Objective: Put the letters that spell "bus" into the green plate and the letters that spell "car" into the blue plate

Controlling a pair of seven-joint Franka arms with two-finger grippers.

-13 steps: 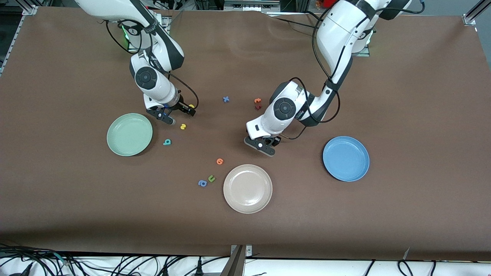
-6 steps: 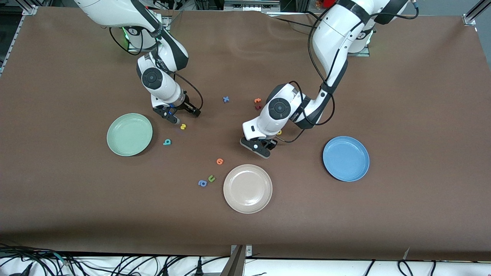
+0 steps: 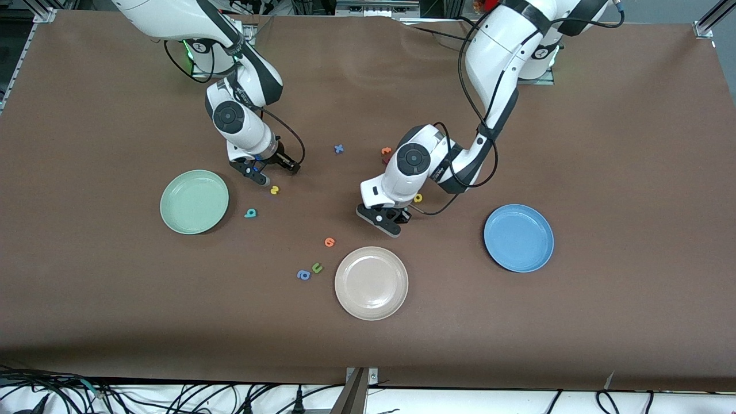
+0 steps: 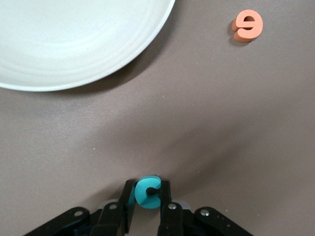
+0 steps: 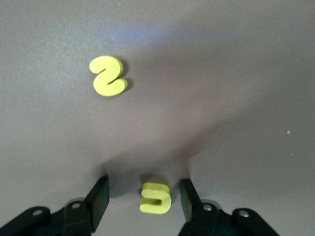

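Observation:
My left gripper [image 3: 384,221] is down on the table, just farther from the front camera than the beige plate, and is shut on the teal "c" [image 4: 146,192]; the left gripper [image 4: 147,190] pinches it from both sides. The yellow "a" [image 3: 418,198] lies beside that wrist. My right gripper [image 3: 276,174] is low beside the green plate [image 3: 194,201]. The right gripper [image 5: 143,190] is open, and the yellow "u" [image 5: 156,197] lies between its fingers without touching them. The yellow "s" [image 3: 275,190] [image 5: 108,75] and teal "b" [image 3: 250,213] lie nearby. The blue plate [image 3: 518,237] holds nothing.
A beige-white plate [image 3: 371,283] [image 4: 74,44] sits nearest the front camera. An orange letter [image 3: 329,242] [image 4: 247,25], a green "u" [image 3: 317,267] and a blue "a" [image 3: 303,275] lie beside it. A blue letter [image 3: 339,149] and orange and dark red letters [image 3: 386,152] lie mid-table.
My left gripper slid slightly and closed on the teal "c". My right gripper shifted over the yellow "u" and its fingers narrowed.

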